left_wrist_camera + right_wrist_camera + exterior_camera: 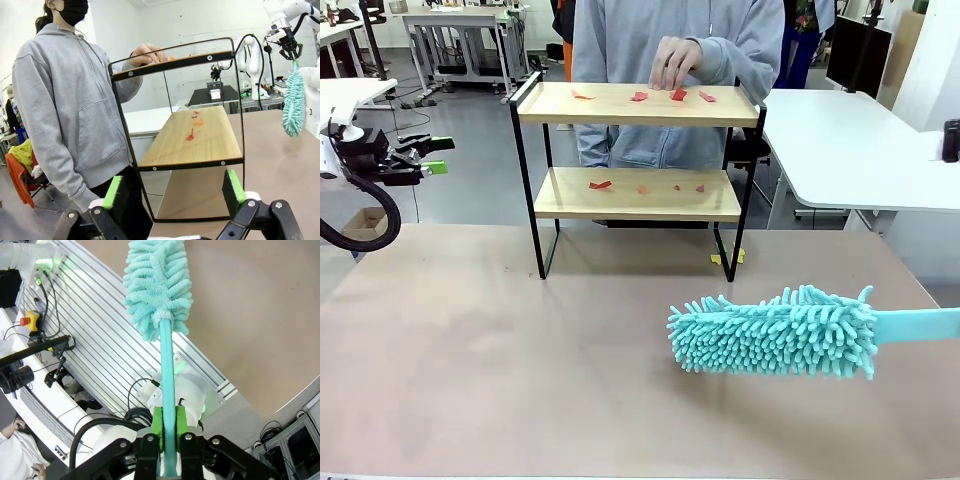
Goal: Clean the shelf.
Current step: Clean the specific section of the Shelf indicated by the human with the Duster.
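duster (775,332), clenched in right gripper (169,426) while left gripper (175,192) gapes, risks striking the hand (672,62) at the shelf (638,117)'s top back edge.

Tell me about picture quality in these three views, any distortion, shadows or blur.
Front view: even light, sharp, duster throwing a soft shadow on the table. Left wrist view: wide-angle bowing of the shelf frame. Right wrist view: duster handle in focus, small green lights glowing behind it.

Wide-spread left claw (174,189) faces the shelf (212,145) bearing red scraps (190,135)
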